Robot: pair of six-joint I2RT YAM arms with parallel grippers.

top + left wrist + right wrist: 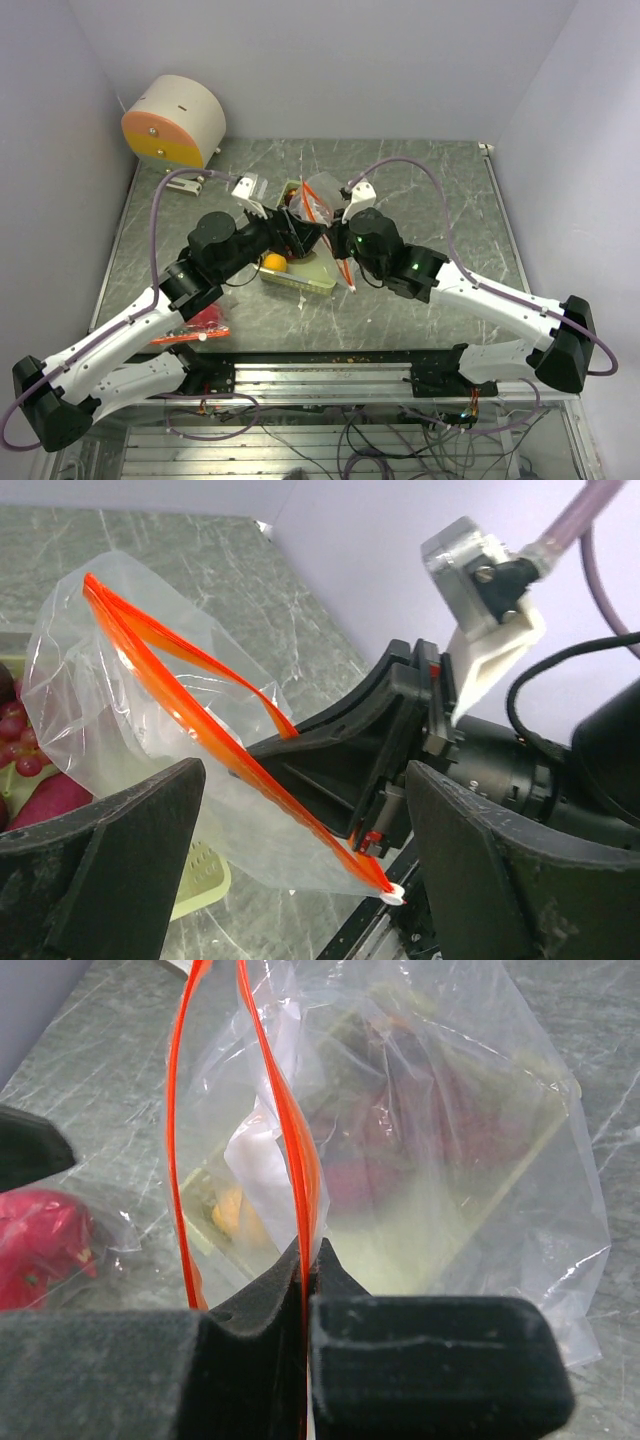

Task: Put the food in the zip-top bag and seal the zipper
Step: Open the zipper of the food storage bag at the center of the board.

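Note:
A clear zip-top bag (322,196) with an orange zipper (190,715) hangs above the pale green tray (312,281). My right gripper (308,1272) is shut on one lip of the zipper and holds the bag up; it also shows in the left wrist view (395,770). My left gripper (305,780) is open, with its fingers either side of the bag's lower corner and not touching it. The bag looks empty. An orange (274,262), purple grapes (14,732) and a purple sweet potato (45,798) lie in the tray. A pink-red dragon fruit (205,320) lies on the table beside the left arm.
A round cream and orange box (175,120) stands at the far left corner. The marbled table (440,210) is walled at the back and sides. The two grippers are close together over the tray.

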